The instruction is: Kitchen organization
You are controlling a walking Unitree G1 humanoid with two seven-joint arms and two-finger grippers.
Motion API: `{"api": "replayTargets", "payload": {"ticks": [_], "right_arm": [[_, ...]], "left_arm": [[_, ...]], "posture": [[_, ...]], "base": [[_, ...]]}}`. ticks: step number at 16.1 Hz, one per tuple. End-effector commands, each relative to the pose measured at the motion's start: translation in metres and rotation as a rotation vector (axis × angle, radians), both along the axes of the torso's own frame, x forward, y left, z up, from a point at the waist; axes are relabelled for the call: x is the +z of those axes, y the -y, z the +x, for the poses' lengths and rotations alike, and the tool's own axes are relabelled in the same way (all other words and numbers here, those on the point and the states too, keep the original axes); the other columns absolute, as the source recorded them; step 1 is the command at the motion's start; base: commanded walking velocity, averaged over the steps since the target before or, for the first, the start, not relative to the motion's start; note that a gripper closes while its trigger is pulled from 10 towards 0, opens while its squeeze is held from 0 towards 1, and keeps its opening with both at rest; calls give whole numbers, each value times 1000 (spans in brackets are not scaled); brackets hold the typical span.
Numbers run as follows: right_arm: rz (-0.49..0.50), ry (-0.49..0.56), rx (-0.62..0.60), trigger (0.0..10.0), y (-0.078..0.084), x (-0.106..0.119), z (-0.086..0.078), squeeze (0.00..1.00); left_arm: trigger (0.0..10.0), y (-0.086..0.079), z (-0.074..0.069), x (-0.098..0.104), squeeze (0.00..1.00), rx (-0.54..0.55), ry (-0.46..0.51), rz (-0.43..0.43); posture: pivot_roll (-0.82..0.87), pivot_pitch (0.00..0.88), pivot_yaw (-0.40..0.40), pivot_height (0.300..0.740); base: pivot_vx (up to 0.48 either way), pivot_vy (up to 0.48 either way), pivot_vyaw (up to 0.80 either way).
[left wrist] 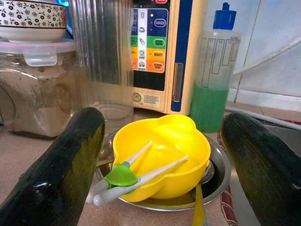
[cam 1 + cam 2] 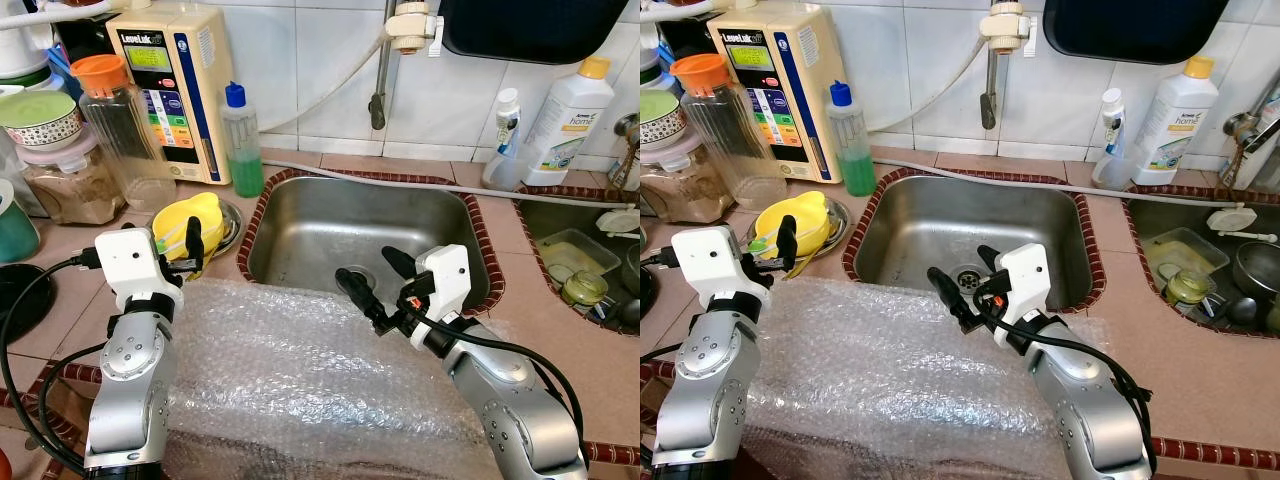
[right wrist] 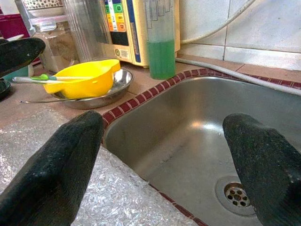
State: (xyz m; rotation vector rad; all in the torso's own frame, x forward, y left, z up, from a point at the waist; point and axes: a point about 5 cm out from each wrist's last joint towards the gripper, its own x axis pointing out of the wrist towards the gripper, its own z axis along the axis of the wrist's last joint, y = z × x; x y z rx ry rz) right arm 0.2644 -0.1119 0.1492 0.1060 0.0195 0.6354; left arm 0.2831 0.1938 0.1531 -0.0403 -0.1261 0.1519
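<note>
A yellow bowl [image 2: 186,214] sits in a shallow steel plate [image 2: 232,224] on the counter left of the sink [image 2: 300,215]. White training chopsticks with a green clip [image 1: 123,175] lie across the bowl's rim. My left gripper [image 2: 181,250] is open, just in front of the bowl and level with it, touching nothing. My right gripper [image 2: 373,273] is open over the sink's front edge, with nothing between its fingers [image 3: 56,165]. A sheet of bubble wrap [image 2: 300,370] covers the counter in front of the sink, under both arms.
Behind the bowl stand a clear jug with an orange lid [image 2: 118,120], a cream water machine [image 2: 180,85] and a green soap bottle [image 2: 242,140]. A white detergent bottle [image 2: 570,120] stands at the back right. A second basin [image 2: 590,265] holds dishes.
</note>
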Motion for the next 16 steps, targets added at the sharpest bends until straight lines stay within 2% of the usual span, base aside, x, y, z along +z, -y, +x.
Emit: {"api": "replayTargets", "payload": {"ticks": [1, 16], "right_arm": [[3, 19, 1, 10000, 0, 5, -1, 0], [3, 19, 1, 10000, 0, 5, -1, 0]], "left_arm": [[10000, 0, -1, 3, 0, 1, 12, 7], [10000, 0, -1, 3, 0, 1, 12, 7]], "posture": [[76, 0, 39, 740], [76, 0, 39, 740]], "base": [[0, 0, 0], [0, 0, 0]]}}
